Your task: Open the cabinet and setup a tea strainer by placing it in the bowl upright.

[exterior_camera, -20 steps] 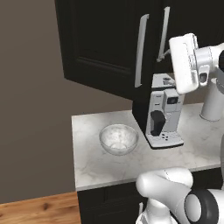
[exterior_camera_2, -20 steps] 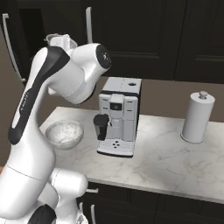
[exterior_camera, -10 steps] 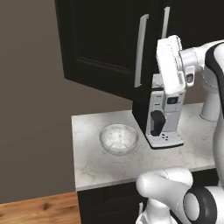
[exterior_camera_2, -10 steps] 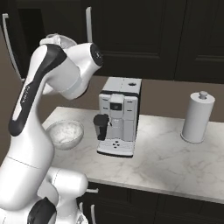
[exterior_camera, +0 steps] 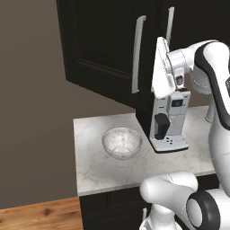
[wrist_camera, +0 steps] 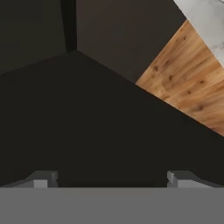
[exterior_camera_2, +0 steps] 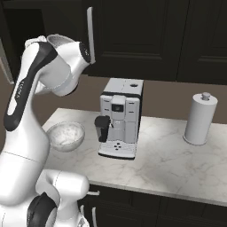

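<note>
The black-brown cabinet [exterior_camera: 103, 49] hangs above the counter with its left panelled door partly open. Two slim silver bar handles [exterior_camera: 138, 54] run down the doors' inner edges. My white hand [exterior_camera: 162, 67] is raised in front of the doors, just right of the nearer handle. In the hand view my gripper [wrist_camera: 111, 180] faces a dark door panel, its fingertips [wrist_camera: 43, 179] wide apart, open and holding nothing. The clear glass bowl [exterior_camera: 122, 143] sits on the marble counter left of the coffee machine, with nothing visible inside. The tea strainer is in the cabinet, partly hidden behind my hand.
A white and black coffee machine [exterior_camera_2: 120, 117] stands mid-counter, under the cabinet. A paper towel roll [exterior_camera_2: 200, 119] stands upright to the right. The marble counter [exterior_camera: 99, 168] ends at its left edge beyond the bowl, with wooden floor [exterior_camera: 40, 213] below.
The arm has swung left, carrying the hand from above the coffee machine to close in front of the cabinet doors beside the handles. The gripper stays open.
</note>
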Tool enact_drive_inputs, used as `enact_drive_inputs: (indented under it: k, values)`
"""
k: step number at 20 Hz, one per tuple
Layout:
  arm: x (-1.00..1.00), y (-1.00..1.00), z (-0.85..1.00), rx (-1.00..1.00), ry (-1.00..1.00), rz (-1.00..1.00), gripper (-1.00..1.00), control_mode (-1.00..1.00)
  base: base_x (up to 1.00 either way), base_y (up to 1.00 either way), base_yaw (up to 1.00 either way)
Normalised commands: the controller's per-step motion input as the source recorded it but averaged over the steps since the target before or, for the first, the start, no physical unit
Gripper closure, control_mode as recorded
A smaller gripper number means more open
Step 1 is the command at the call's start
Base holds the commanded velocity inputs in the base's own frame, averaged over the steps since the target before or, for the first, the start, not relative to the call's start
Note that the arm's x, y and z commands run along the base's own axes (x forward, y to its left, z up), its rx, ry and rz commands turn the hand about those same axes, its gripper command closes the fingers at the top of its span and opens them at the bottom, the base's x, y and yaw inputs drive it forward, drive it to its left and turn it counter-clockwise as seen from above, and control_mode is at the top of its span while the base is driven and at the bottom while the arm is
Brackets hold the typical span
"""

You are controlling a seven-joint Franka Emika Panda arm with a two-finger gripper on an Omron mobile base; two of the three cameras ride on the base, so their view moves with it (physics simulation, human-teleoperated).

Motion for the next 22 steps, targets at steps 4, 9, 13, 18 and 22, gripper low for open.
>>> enact_drive_inputs:
  k: [4, 9, 13, 18, 22]
  values:
    - [-0.26, 0.87, 0.00, 0.00, 0.00, 0.10, -1.00, -1.00, 0.00, 0.00, 0.00]
    - [-0.20, 0.95, -0.04, -0.03, 0.00, 0.07, -1.00, -1.00, 0.00, 0.00, 0.00]
    - [-0.13, 0.92, -0.08, -0.04, 0.00, 0.06, -1.00, -1.00, 0.00, 0.00, 0.00]
    - [-0.19, 0.71, -0.15, -0.02, 0.00, 0.03, -1.00, -1.00, 0.00, 0.00, 0.00]
    - [-0.04, 0.23, -0.21, -0.02, 0.00, 0.00, -1.00, -1.00, 0.00, 0.00, 0.00]
